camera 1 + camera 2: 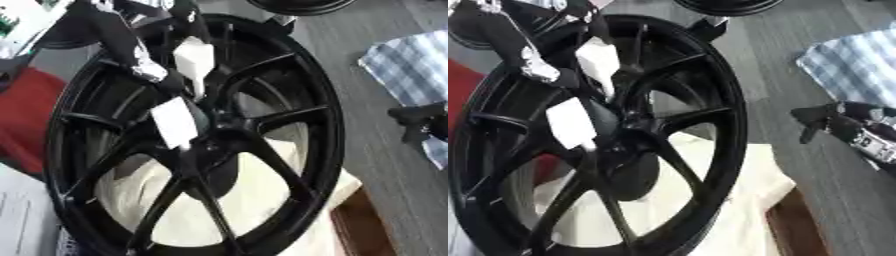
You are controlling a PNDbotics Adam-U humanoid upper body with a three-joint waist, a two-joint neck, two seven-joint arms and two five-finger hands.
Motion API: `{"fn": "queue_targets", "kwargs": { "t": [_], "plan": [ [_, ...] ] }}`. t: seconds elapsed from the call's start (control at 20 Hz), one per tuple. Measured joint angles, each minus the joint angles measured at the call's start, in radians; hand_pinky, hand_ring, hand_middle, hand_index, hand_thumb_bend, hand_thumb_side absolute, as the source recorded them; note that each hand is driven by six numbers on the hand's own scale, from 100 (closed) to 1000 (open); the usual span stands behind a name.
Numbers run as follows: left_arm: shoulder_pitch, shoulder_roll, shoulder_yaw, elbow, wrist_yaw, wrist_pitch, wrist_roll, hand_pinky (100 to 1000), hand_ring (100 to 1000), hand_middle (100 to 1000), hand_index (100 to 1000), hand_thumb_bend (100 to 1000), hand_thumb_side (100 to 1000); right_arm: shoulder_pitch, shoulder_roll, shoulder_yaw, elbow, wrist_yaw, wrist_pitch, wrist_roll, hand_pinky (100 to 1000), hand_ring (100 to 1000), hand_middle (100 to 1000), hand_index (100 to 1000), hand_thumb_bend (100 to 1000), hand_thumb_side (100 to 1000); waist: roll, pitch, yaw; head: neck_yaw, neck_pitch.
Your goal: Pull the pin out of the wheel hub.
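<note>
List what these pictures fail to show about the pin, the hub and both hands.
- Pin: not distinguishable; the left hand is near the wheel hub centre, both views.
- Left hand's grip: blurred.
- Right hand: cut off by the right edge; finger pose unclear.
- Wheel's lower rim: cropped.

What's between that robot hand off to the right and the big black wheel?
Only bare grey floor lies between the right robot hand and the wheel, clearest in the right eye view. The checked cloth lies farther back.

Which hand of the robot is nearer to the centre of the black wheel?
Left. The left hand is near the wheel centre; the right hand is apart, beyond its rim.
</note>
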Motion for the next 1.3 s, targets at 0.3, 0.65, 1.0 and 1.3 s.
{"fn": "queue_targets", "kwargs": {
  "t": [0.3, 0.65, 1.0, 1.3],
  "plan": [
    [0.001, -0.008, 0.014, 0.015, -0.010, 0.000, 0.000, 909, 846, 803, 890, 377, 500, 0.000, 0.006, 0.000, 0.000, 0.003, 0.002, 0.002, 1000, 970, 584, 787, 100, 754, 0.000, 0.001, -0.005, 0.003, -0.013],
    [0.001, -0.009, 0.025, 0.020, -0.013, 0.007, -0.001, 898, 839, 791, 878, 375, 483, 0.000, 0.010, 0.000, 0.000, 0.003, 0.006, 0.006, 1000, 971, 584, 788, 100, 756, 0.000, 0.002, -0.007, 0.004, -0.013],
    [0.002, -0.018, 0.022, 0.035, -0.030, 0.000, 0.000, 889, 831, 783, 862, 359, 464, 0.000, 0.015, 0.000, 0.000, 0.003, 0.008, 0.008, 1000, 971, 585, 788, 100, 758, -0.003, 0.007, -0.011, 0.011, -0.013],
    [0.003, -0.022, 0.022, 0.038, -0.032, -0.003, 0.001, 866, 806, 751, 827, 330, 437, 0.000, 0.023, 0.000, 0.000, 0.004, 0.011, 0.010, 1000, 971, 585, 788, 100, 757, -0.004, 0.008, -0.015, 0.014, -0.013]
  ]
}}
